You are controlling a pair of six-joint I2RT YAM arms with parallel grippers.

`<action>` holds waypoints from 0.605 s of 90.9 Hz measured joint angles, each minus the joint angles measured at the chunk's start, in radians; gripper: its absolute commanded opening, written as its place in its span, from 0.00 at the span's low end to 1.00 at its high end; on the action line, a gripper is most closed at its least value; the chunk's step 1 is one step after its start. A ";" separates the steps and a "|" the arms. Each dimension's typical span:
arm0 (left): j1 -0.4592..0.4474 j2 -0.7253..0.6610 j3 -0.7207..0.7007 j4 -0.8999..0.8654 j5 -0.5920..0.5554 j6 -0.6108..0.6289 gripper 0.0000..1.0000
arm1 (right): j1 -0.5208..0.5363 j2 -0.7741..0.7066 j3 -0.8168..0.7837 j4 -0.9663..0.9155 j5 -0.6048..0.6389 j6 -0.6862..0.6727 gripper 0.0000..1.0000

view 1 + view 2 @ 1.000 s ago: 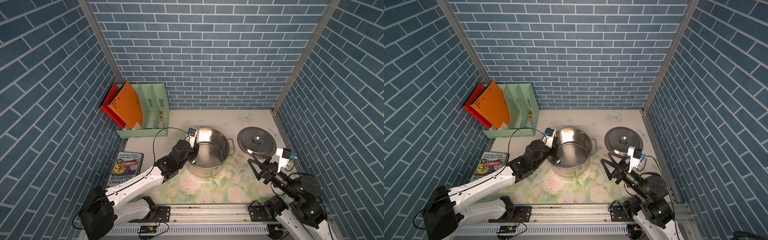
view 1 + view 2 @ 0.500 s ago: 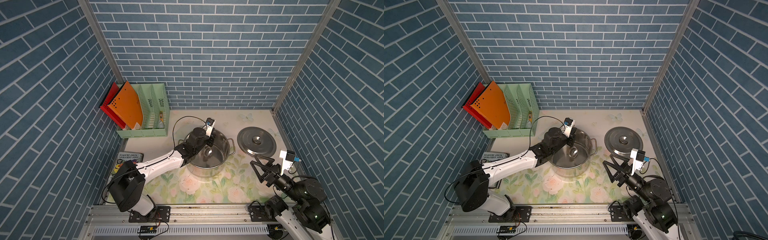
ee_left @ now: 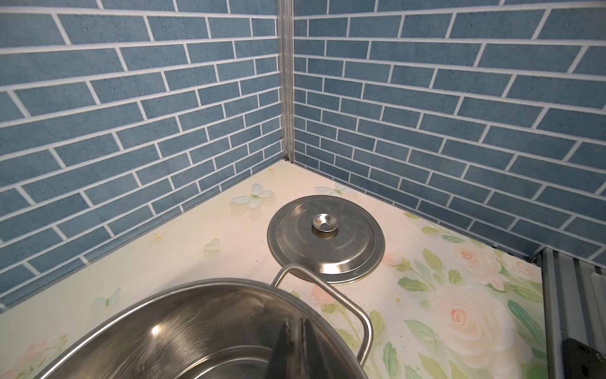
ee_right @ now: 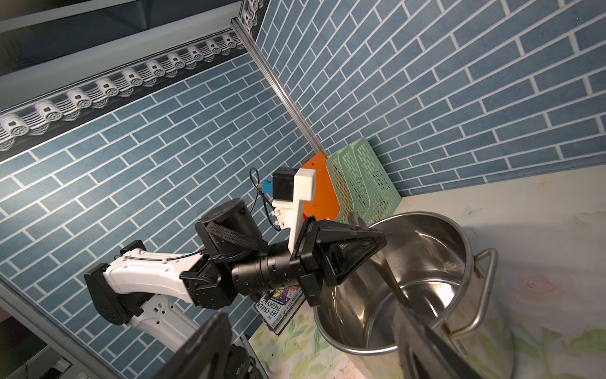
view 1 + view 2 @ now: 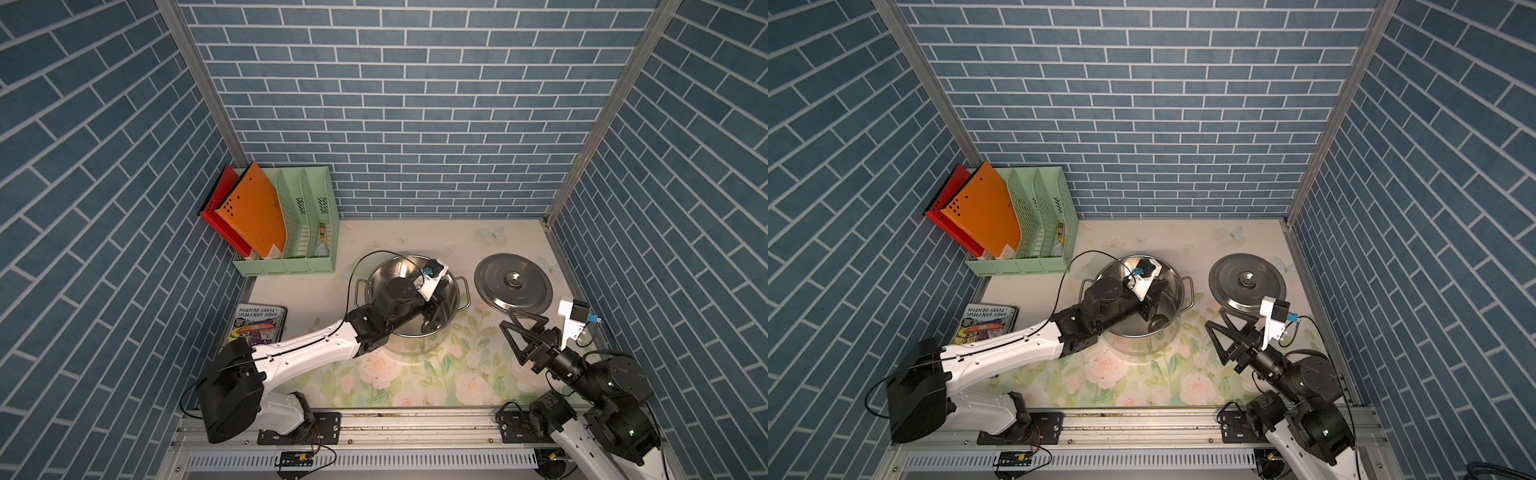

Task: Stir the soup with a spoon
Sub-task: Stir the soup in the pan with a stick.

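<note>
Blue brick-pattern walls (image 5: 395, 104) with white grout surround a cream bench (image 5: 415, 241) printed with pink roses, green leaves and pale butterflies. The pot (image 5: 415, 345), the spoon (image 5: 428, 326) and the lid (image 5: 498, 286) are silver steel. A mint-green rack (image 5: 291, 266) holds an orange folder (image 5: 253, 212) and a red folder (image 5: 214, 199).

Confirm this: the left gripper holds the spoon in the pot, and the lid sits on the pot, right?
No. The lid lies flat on the table beside the pot, as both top views show. The left gripper does hold the spoon in the pot.
</note>
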 measured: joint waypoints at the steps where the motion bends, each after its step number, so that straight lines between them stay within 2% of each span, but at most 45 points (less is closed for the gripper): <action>1: 0.000 -0.008 -0.006 -0.002 -0.002 -0.001 0.00 | 0.000 0.000 0.000 0.000 0.000 0.000 0.82; 27: -0.001 -0.188 -0.143 -0.114 -0.131 -0.007 0.00 | 0.000 0.005 -0.013 0.019 -0.001 0.000 0.82; 40: 0.025 -0.194 -0.150 -0.149 -0.209 -0.003 0.00 | 0.000 0.021 -0.018 0.031 -0.003 0.000 0.82; 55: 0.116 -0.154 -0.134 -0.123 -0.256 -0.003 0.00 | 0.000 0.022 -0.018 0.029 -0.003 0.000 0.82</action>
